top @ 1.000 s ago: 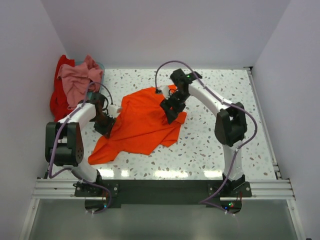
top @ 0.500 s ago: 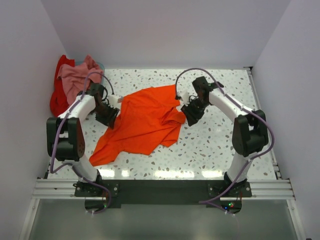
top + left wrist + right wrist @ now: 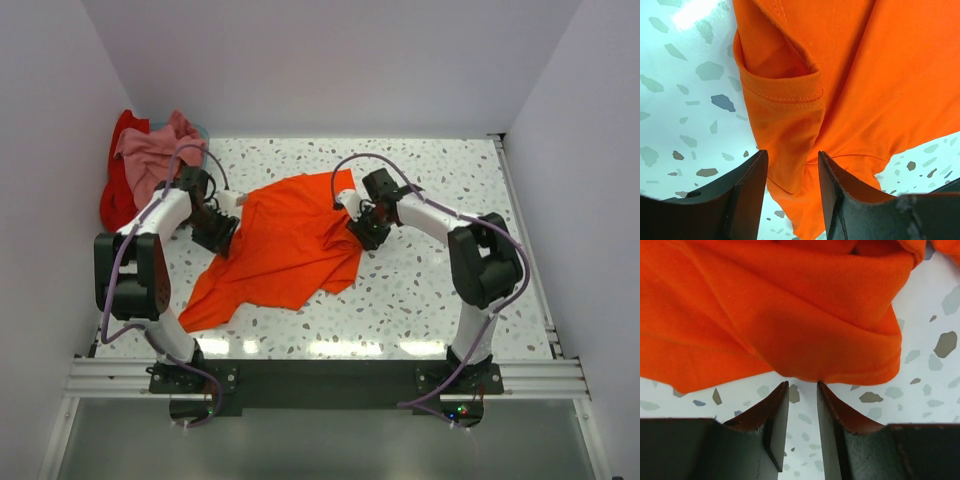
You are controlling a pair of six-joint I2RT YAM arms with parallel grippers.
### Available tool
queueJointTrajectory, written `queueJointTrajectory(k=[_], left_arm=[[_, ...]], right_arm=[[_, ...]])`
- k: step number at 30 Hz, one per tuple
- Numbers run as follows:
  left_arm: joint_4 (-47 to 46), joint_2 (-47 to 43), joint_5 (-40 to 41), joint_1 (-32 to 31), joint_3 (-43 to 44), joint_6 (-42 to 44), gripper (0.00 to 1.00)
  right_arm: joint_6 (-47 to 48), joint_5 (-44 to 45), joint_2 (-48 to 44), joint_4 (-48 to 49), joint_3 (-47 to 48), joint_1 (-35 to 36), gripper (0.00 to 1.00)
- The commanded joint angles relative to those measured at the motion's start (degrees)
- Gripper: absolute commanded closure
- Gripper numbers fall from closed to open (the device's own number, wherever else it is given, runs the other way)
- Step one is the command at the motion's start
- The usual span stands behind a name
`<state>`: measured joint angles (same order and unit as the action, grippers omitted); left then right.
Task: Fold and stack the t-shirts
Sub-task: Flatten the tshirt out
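A bright orange t-shirt [image 3: 285, 250] lies crumpled and unfolded in the middle of a speckled white desk [image 3: 440, 170]. The left gripper [image 3: 217, 232] sits at the shirt's left edge, its fingers [image 3: 747, 195] released and spread, with a hemmed fold of orange cloth between them. The right gripper [image 3: 802, 405] sits at the shirt's right edge, its fingers [image 3: 840, 440] a narrow gap apart, holding nothing, the cloth just beyond their tips. A dusty pink t-shirt [image 3: 150, 160] is heaped on a red t-shirt [image 3: 115, 200] at the far left corner.
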<state>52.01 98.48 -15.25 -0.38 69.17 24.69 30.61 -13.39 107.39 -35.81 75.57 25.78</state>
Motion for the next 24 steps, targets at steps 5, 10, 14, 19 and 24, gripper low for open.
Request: queueJointTrajectory(k=[5, 10, 14, 19, 24], left_arm=[[0.29, 0.14, -0.75, 0.38, 2.29, 0.45, 0.5], [0.02, 0.22, -0.58, 0.38, 2.03, 0.19, 0.48], [-0.33, 0.58, -0.05, 0.38, 2.03, 0.1, 0.49], [-1.38, 0.49, 1.53, 0.38, 1.06, 0.54, 0.55], [-3.23, 0.31, 3.64, 0.38, -1.05, 0.36, 0.73]], right_arm=[[-2.13, -0.06, 4.49, 3.82, 3.97, 0.59, 0.65], [-2.31, 1.25, 5.89, 5.14, 4.59, 0.67, 0.6], [-1.7, 3.01, 6.95, 4.7, 5.11, 0.67, 0.9], [2.16, 3.28, 1.78, 0.31, 3.18, -0.2, 1.0], [7.0, 1.18, -5.51, -8.12, 2.21, -2.13, 1.0]])
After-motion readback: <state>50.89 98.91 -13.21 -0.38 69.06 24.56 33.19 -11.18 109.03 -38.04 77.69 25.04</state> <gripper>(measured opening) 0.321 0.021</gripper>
